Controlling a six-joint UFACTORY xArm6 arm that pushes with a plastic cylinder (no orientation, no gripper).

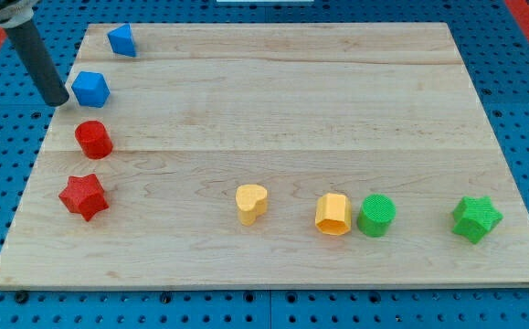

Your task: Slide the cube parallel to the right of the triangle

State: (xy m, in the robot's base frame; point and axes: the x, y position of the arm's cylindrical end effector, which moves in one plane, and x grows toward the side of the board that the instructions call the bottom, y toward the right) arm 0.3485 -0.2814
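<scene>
The rod has no fingers to open or close; its tip (58, 100) rests at the board's left edge, just beside the blue cube (90, 89), on the cube's left, seemingly touching or nearly so. The blue triangle (121, 40) sits above and slightly right of the cube, near the board's top left corner. From here, a push to the view's right would send the cube across below the triangle, not level with it. To my eye the tip should come round under the cube and drive it up and rightward, passing clear of the triangle. The red cylinder (93, 139) lies just below the cube, so room beneath is tight.
</scene>
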